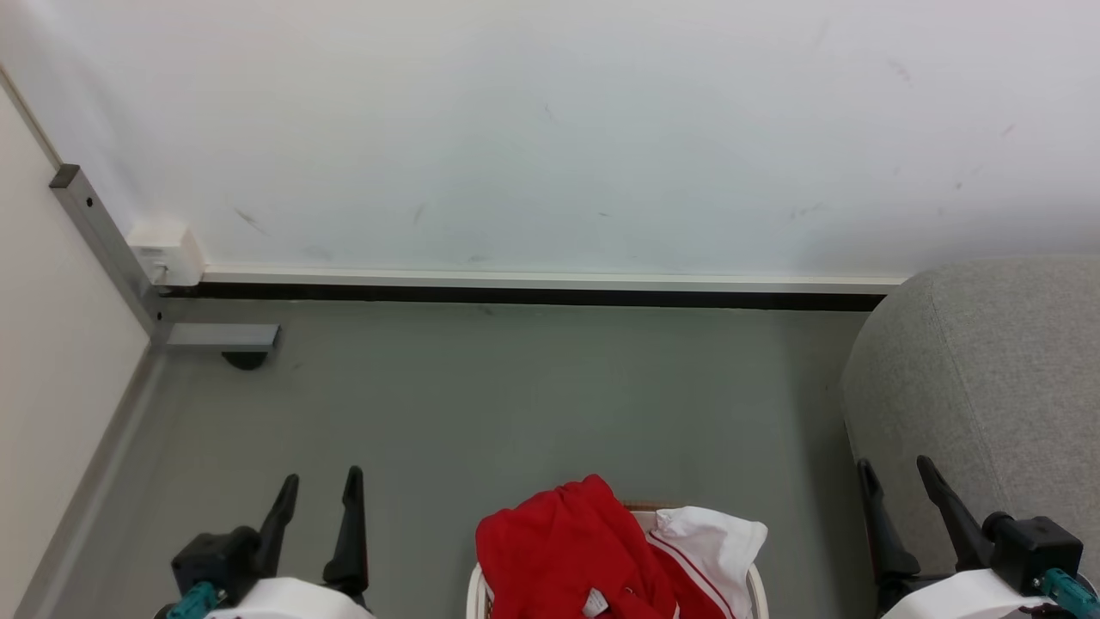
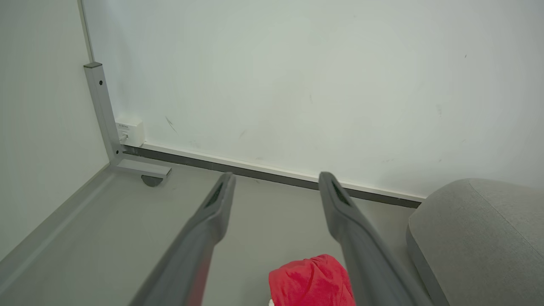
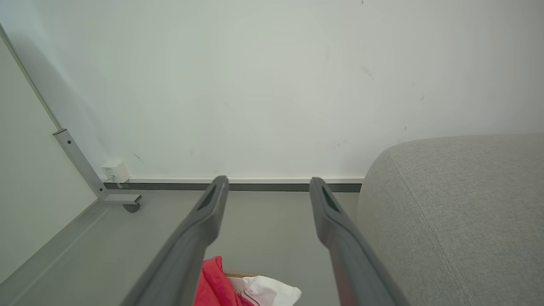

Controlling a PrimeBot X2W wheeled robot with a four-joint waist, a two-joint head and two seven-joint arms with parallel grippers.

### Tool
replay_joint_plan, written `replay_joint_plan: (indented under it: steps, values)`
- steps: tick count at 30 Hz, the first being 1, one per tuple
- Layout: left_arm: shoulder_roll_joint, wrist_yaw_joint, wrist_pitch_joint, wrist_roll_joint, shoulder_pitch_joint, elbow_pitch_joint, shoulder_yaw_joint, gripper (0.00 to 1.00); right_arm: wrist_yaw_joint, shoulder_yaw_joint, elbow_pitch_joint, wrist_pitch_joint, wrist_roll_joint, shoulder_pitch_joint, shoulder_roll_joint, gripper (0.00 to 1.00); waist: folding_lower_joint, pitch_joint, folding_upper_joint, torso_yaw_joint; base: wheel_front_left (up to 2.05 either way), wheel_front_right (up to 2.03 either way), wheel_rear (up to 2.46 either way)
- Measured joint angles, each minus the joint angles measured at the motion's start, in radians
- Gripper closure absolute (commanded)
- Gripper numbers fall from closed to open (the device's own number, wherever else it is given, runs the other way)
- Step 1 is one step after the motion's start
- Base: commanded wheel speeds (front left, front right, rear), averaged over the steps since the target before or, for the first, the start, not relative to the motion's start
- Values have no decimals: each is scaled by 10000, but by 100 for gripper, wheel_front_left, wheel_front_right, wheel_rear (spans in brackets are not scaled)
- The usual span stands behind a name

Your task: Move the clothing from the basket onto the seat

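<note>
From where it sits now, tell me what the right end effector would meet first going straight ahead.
Likely the wall near its dark skirting strip: the right end effector points there over bare floor. The seat lies close on its right; whether it would brush it is unclear.

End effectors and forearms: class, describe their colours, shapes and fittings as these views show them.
The left end effector and right end effector each have two long, dark, tapering fingers on a chunky black base. Behind each sits a white forearm shell with a teal connector. In the wrist views the fingers look grey, with a slot near each tip.
</note>
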Motion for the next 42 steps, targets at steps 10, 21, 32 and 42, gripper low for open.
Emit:
replay_joint_plan:
  steps: [10, 21, 32, 42]
  values:
    - [4, -46, -221, 675, 0, 222, -50, 0, 0, 144, 115, -234, -504, -1, 13, 0, 0, -23, 0, 17, 0, 0, 0]
    - [-92, -186, -420, 1285, -23, 523, 65, 0, 0, 272, 320, -439, -738, -6, 54, 0, 0, -1, 0, 25, 0, 0, 0]
    - [-278, -378, -623, 1843, -24, 631, 288, 0, 0, 364, 493, -640, -997, -6, 73, 0, 0, -32, 0, 8, 0, 0, 0]
    - [-399, -493, -759, 2318, -26, 673, 407, 0, 0, 522, 587, -779, -1317, -18, 42, 0, 0, 11, 0, -18, 0, 0, 0]
